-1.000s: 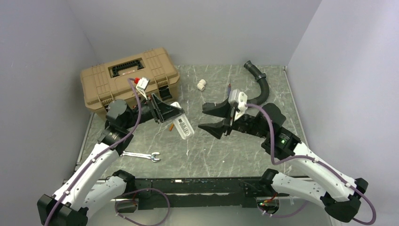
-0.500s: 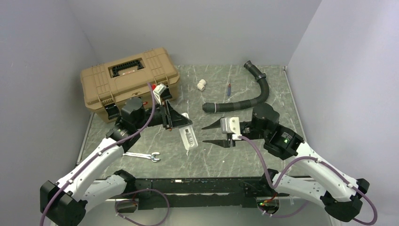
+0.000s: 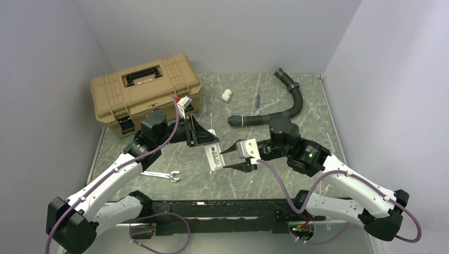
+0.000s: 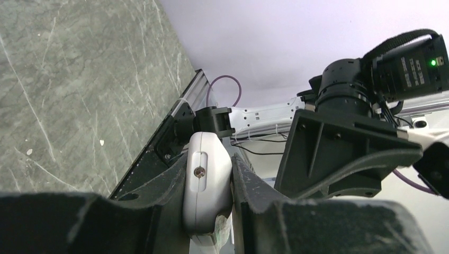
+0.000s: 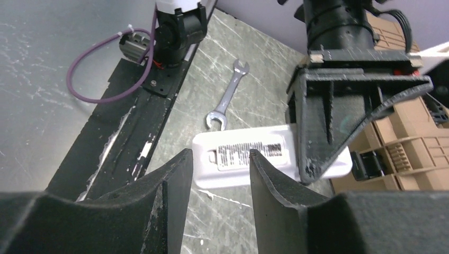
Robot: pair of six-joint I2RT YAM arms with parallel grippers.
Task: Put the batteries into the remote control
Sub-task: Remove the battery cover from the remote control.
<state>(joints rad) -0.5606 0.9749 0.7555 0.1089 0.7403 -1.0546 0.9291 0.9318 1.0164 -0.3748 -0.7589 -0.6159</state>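
The remote control [image 3: 213,156] is a slim white bar held off the table, its plain back with a barcode label [image 5: 250,154] facing the right wrist camera. My left gripper [image 3: 204,138] is shut on its upper end, and the white casing [image 4: 206,185] sits squeezed between the two black fingers. My right gripper [image 3: 224,160] stands open just right of the remote's lower end. The right fingertips [image 5: 188,153] frame the label without pinching it. The batteries are hidden from view.
A tan toolbox [image 3: 143,87] stands at the back left. A silver wrench [image 3: 159,174] lies near the front left, also seen as the wrench [image 5: 227,100]. A black ribbed hose [image 3: 286,103], a white pipe fitting [image 3: 226,95] and a red-and-blue stick [image 3: 257,99] lie at the back.
My left arm has carried the remote rightward and turned it more upright. My right arm has swung forward and left toward the remote's lower end, its jaws narrowing somewhat.
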